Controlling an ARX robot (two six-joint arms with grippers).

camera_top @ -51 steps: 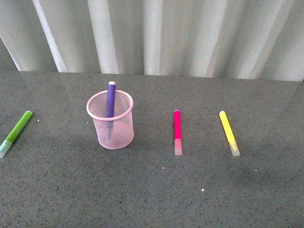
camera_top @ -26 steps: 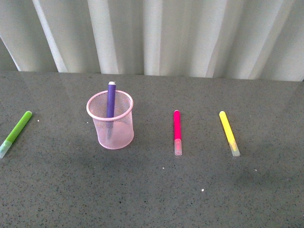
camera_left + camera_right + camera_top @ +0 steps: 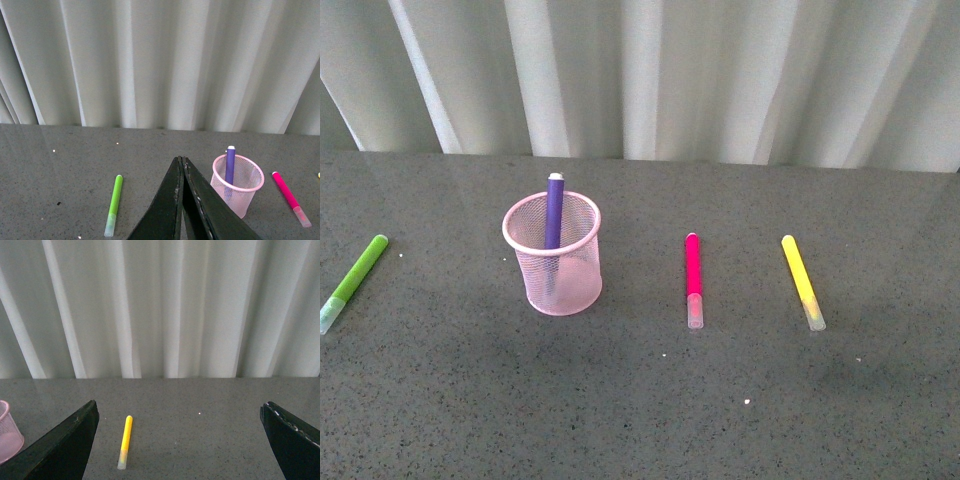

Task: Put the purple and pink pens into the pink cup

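Observation:
The pink mesh cup (image 3: pixel 553 255) stands on the grey table with the purple pen (image 3: pixel 554 208) upright inside it, its end sticking out above the rim. The pink pen (image 3: pixel 693 275) lies flat to the right of the cup, clear cap towards me. Neither arm shows in the front view. In the left wrist view the left gripper (image 3: pixel 180 161) is shut and empty, held above the table short of the cup (image 3: pixel 238 184), the purple pen (image 3: pixel 230 167) and the pink pen (image 3: pixel 289 196). The right gripper (image 3: pixel 180 412) is wide open and empty; the cup's edge (image 3: pixel 7 432) shows beside it.
A lime green marker (image 3: pixel 354 280) lies at the table's left edge, also in the left wrist view (image 3: pixel 114 204). A yellow marker (image 3: pixel 802 278) lies right of the pink pen, also in the right wrist view (image 3: pixel 125 440). A pleated white curtain (image 3: pixel 650 75) backs the table.

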